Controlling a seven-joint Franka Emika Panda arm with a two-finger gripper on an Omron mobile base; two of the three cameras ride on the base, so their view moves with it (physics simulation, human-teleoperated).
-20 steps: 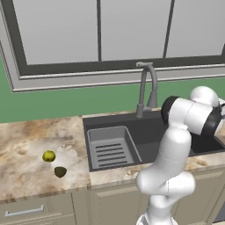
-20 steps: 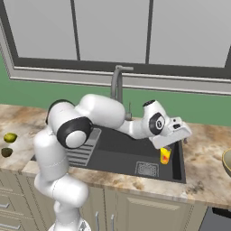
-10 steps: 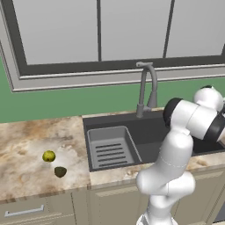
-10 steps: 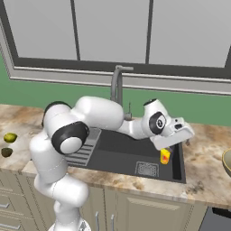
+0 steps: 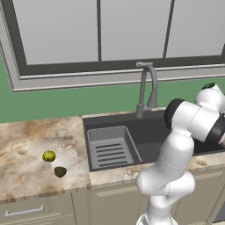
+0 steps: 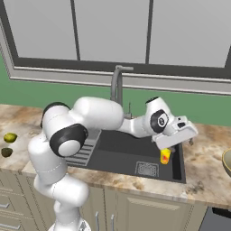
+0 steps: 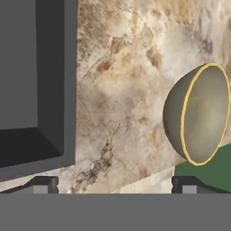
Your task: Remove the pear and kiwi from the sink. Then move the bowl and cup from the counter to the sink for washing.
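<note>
The pear [image 5: 48, 155] and the darker kiwi [image 5: 60, 171] lie side by side on the counter [image 5: 26, 145] left of the sink [image 5: 145, 127]; both also appear at the left edge as pear [image 6: 10, 137] and kiwi [image 6: 6, 152]. A small yellow cup [image 6: 165, 156] stands in the sink's right end [image 6: 126, 151]. My gripper [image 6: 186, 134] hovers just above the cup at the sink's right rim, open and empty. In the hand view the tan-rimmed bowl [image 7: 200, 115] sits on the counter [image 7: 126, 103] to the right, apart from my open gripper [image 7: 115, 185].
A tall grey faucet [image 5: 147, 88] rises behind the sink, and a ribbed tray insert [image 5: 110, 147] fills its left half. A window and green wall back the counter. The bowl [image 6: 227, 161] sits on the counter at the right edge, beyond the sink.
The hand has shifted a little to the right, from over the cup toward the sink's right rim. The fruits and the cup have not moved.
</note>
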